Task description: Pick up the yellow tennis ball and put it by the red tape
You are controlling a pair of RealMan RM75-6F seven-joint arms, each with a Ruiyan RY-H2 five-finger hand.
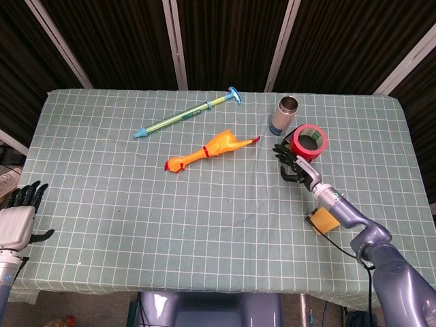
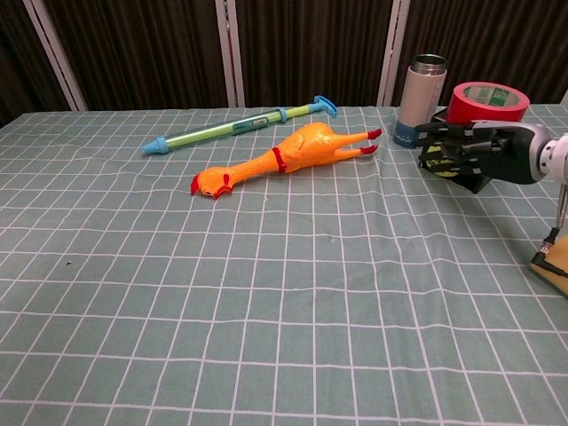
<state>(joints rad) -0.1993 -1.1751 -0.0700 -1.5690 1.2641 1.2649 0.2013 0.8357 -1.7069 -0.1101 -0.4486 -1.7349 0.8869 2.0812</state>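
My right hand (image 2: 469, 153) is partly open and holds nothing; yellow-green patches show between the dark fingers. The hand is low over the cloth, right in front of the red tape roll (image 2: 486, 101). In the head view the right hand (image 1: 290, 163) sits just left of and below the red tape (image 1: 310, 141), and no ball is inside it. My left hand (image 1: 18, 219) is off the table's left edge, fingers spread and holding nothing.
A metal bottle (image 1: 286, 114) stands just behind the tape. An orange rubber chicken (image 1: 208, 150) and a green-blue stick toy (image 1: 187, 114) lie mid-table. A yellow block (image 1: 322, 221) lies by my right forearm. The checked tablecloth (image 1: 136, 225) covers the table.
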